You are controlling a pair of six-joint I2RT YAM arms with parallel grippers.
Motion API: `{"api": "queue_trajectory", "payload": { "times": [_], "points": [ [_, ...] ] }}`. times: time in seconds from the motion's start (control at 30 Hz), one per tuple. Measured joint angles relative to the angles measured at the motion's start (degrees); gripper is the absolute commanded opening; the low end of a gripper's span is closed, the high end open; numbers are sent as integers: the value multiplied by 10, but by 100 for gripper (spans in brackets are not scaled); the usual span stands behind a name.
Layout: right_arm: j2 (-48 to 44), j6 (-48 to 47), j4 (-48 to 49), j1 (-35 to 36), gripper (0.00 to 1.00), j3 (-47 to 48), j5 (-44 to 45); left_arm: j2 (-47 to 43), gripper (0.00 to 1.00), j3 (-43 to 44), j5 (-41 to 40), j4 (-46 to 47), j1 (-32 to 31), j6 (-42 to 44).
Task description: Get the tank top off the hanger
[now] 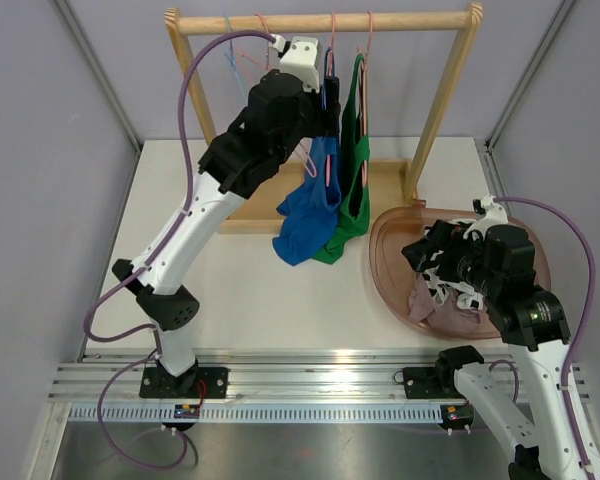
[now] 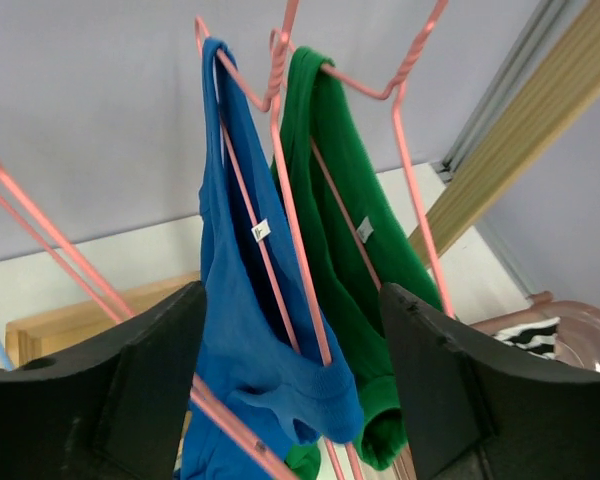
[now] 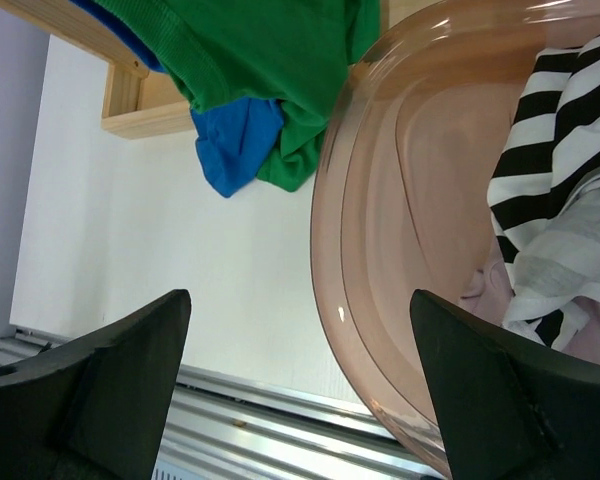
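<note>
A blue tank top [image 1: 305, 220] hangs on a pink wire hanger [image 2: 277, 65] from the wooden rail [image 1: 410, 19]. A green tank top [image 1: 355, 170] hangs on a second pink hanger just to its right. In the left wrist view the blue top [image 2: 230, 330] lies bunched over its hanger's wires, with the green top [image 2: 350, 250] behind it. My left gripper [image 1: 329, 105] is raised at the hangers. It is open [image 2: 295, 400], with the blue top and hanger wires between its fingers, not touching them. My right gripper [image 1: 432, 255] is open and empty over the basin's left rim [image 3: 300, 390].
A pinkish translucent basin [image 1: 385, 265] at the right holds a striped garment [image 3: 560, 200] and pale clothes. The wooden rack's base [image 1: 250, 212] and right post [image 1: 442, 110] stand at the back. Spare pink hangers [image 2: 40, 230] hang left of the blue top. An aluminium rail [image 1: 310, 375] runs along the near edge.
</note>
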Motion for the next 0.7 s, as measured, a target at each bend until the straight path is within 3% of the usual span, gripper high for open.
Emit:
{"api": "queue_trajectory", "payload": {
  "times": [0.13, 0.17, 0.37, 0.43, 0.7],
  "points": [
    [-7, 0, -1, 0, 96, -3, -21, 38, 59, 2, -22, 12, 0, 12],
    [-6, 0, -1, 0, 96, -3, -29, 49, 50, 7, -28, 16, 0, 14],
    [-5, -1, -1, 0, 96, -3, -50, 109, 22, 52, -52, 25, 0, 32],
    [-5, -3, -1, 0, 96, -3, -54, 113, 2, 52, -56, 25, 0, 35],
    [-2, -6, -1, 0, 96, -5, -59, 109, 0, 54, -66, 24, 1, 37]
  ]
}}
